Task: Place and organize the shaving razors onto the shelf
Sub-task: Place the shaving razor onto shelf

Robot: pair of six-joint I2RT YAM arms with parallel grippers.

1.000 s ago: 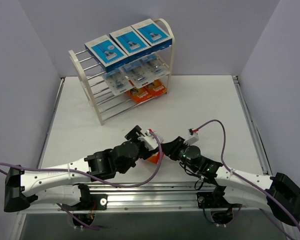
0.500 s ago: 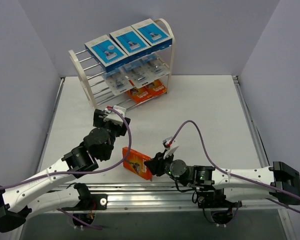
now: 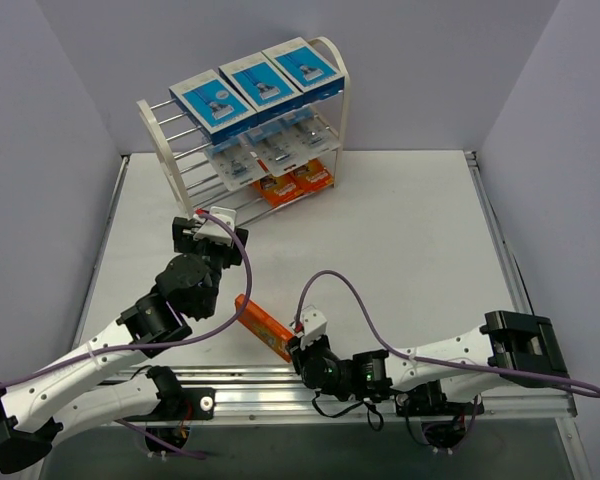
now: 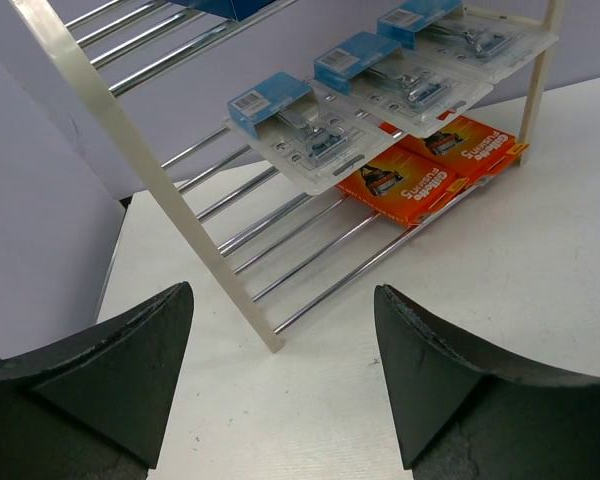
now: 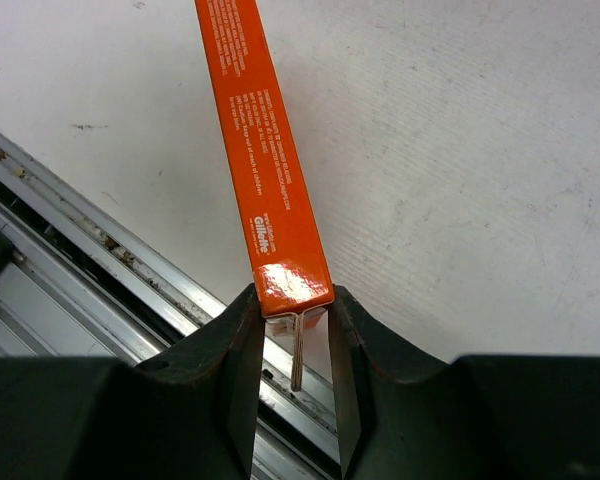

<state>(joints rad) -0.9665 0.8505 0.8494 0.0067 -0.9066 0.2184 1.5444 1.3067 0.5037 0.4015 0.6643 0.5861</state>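
Evidently the final pack is the one in hand. The right gripper (image 5: pixel 292 325) pinches one narrow end of a flat, glossy orange cardboard razor pack (image 5: pixel 265 160), which runs edge-on away from the black jaws, low over the matt white table (image 5: pixel 480 150) and close to the ribbed aluminium rail (image 5: pixel 70 250) at its front edge. Whether the pack's far end rests on the surface cannot be told.

The left gripper (image 4: pixel 280 390) is spread wide and empty, its dull black wedge-shaped fingers framing the lower tiers of the white-framed rack of thin chrome rods (image 4: pixel 145 165).

On that rack, three blue cardboard boxes (image 3: pixel 260 80) fill the top tier. Three clear plastic blister packs (image 4: pixel 310 140) with blue header cards lie on the second. Two orange packs (image 4: pixel 405 180) lie side by side on the third, with bare rods beside them towards the rack's open end.

The next move probably calls for setting the held pack down near the table's front edge, letting go and gripping it again, before carrying it across the table to that third tier. There it should be turned flat, so that its broad face spans several rods next to its two mates. Held by one end, the stiff slim carton may droop or swing, and the rods look smooth and widely spaced. Set down edge-on, it could slip between them.
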